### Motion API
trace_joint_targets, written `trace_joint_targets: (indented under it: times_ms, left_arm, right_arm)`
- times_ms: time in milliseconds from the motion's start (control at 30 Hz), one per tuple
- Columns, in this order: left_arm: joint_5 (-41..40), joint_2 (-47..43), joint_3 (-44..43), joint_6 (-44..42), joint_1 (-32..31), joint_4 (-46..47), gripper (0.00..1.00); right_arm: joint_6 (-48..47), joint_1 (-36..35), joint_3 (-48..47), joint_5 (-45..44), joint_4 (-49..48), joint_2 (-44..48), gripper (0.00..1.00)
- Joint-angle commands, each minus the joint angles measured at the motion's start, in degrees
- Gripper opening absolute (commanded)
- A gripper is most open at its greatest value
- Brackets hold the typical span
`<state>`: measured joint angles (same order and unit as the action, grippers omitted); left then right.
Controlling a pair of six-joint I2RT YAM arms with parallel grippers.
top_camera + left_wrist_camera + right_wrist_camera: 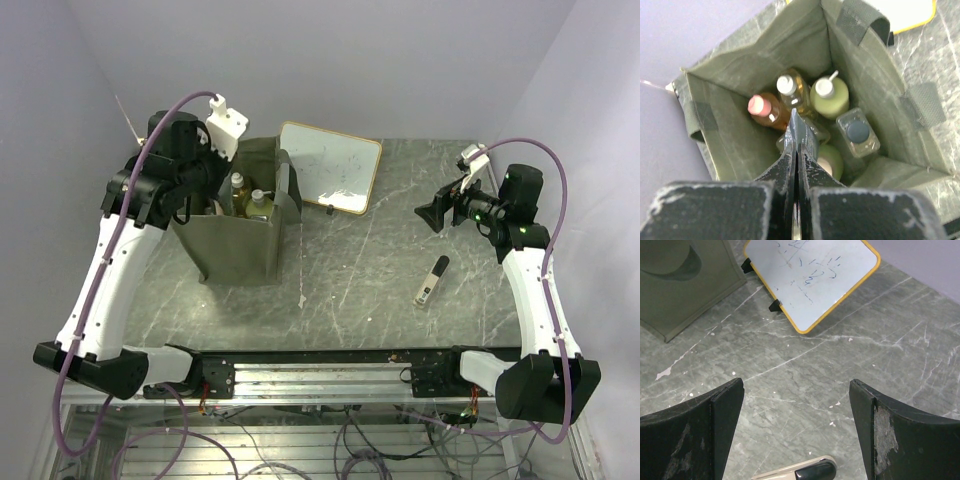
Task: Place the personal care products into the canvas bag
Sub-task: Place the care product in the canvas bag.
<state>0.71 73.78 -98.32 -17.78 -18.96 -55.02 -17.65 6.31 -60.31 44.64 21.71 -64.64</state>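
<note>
Left tool (796, 117) is closed, fingers pressed together on a thin, see-through item, hanging over the open canvas bag (735, 145). Its tips are over the bottles standing inside: pink-capped orange bottle (762, 109), white-capped amber bottle (790, 90), yellow-green pump bottle (830, 97), black-capped clear bottle (858, 132). Right tool (796, 387) is wide open and empty, over the worktop (900, 355), well right of the bag. Whiteboard (810, 275) is just right of the bag.

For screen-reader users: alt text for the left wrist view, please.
Inside the open olive-green canvas bag stand an orange bottle, pink-capped, an amber bottle with a white cap, a yellow-green bottle with a white pump, and a clear bottle, black-capped. The shut left pincer hangs above them.
</note>
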Motion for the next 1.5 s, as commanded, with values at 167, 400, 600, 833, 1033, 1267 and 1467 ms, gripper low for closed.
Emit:
trace_joint_targets:
  times_ms: [167,400,600,833,1033,1267,1467]
  left_arm:
    - [-1.44,0.81,3.75,-0.36,0.31,4.07,0.07]
    - [-2.74,0.42,-0.68,-0.66,0.37,5.29,0.07]
    - [-0.22,1.66,-7.46,2.09,0.33,10.27,0.07]
    - [1.15,5.02,-8.85,5.37,0.33,17.31,0.07]
    - [2.24,8.98,-8.67,8.74,0.33,24.17,0.07]
    - [2.53,9.07,-1.54,8.96,0.33,32.26,0.07]
    - [3.99,5.96,8.67,8.89,0.28,39.61,0.07]
  right_arm:
    - [-0.56,0.20,0.28,0.98,0.35,-0.11,0.86]
    - [-0.55,0.20,0.37,1.02,0.33,-0.46,0.86]
    - [-0.61,0.20,0.28,0.89,0.39,-0.58,0.87]
    - [-0.62,0.20,0.42,0.80,0.32,-0.58,0.87]
    - [-0.70,0.24,0.44,0.78,0.37,-0.66,0.87]
    - [-0.78,0.21,0.55,0.60,0.35,-0.53,0.87]
    - [-0.81,0.25,0.51,0.80,0.43,-0.82,0.87]
